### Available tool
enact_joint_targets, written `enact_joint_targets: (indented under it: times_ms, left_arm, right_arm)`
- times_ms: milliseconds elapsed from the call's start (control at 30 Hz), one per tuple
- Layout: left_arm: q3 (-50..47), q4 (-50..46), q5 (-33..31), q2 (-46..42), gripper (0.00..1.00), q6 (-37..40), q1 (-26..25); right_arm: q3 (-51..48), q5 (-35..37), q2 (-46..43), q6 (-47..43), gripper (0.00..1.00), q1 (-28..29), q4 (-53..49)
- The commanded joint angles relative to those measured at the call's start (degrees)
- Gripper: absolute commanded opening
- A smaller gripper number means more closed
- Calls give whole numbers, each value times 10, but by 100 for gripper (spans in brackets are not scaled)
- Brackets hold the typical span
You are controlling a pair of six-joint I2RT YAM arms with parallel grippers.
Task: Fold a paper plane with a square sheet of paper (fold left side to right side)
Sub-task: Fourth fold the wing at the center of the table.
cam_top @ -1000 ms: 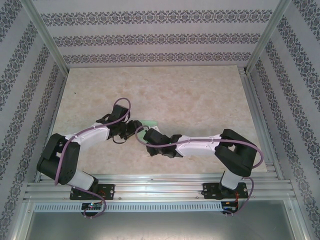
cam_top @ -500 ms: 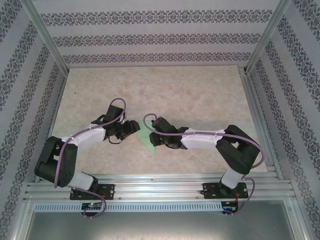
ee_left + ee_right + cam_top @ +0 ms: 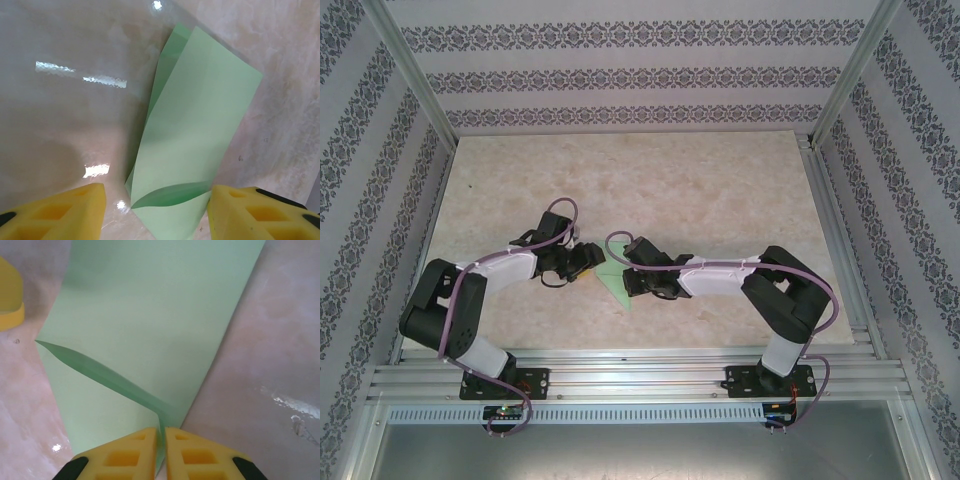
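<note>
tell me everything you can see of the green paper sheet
The square sheet of paper is thin, plain mint green and unmarked. It is folded loosely into a narrower double layer: the top layer bows up, leaving a gap at one end, and the lower layer peeks out along one side. It lies on the marbled table. The right gripper pinches a lifted edge; the left gripper stands open astride one end, not clearly touching.
</note>
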Motion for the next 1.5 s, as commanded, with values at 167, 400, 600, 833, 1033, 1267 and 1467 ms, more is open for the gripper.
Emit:
enact_joint_targets:
  times_ms: [167,400,600,833,1033,1267,1467]
  left_arm:
    - [5,38,22,29,49,8,-1]
    - [17,55,33,56,37,2,-11]
    - [27,53,36,56,23,-2,-17]
    - [36,37,34,48,18,0,-23]
    - [42,-15,-2,24,27,25,-24]
    - [43,-25,-3,20,27,31,-24]
    - [42,-6,17,24,22,21,-24]
  right_arm:
    - [15,6,19,-9,12,-5,-12]
    - [14,3,20,-10,11,-5,-11]
    - [16,7,14,-12,12,-5,-16]
    - [25,12,7,-20,13,-6,-29]
    - [28,9,16,-21,13,-7,-31]
    - [30,8,21,-20,13,-7,-32]
    - [30,5,21,-19,13,-7,-27]
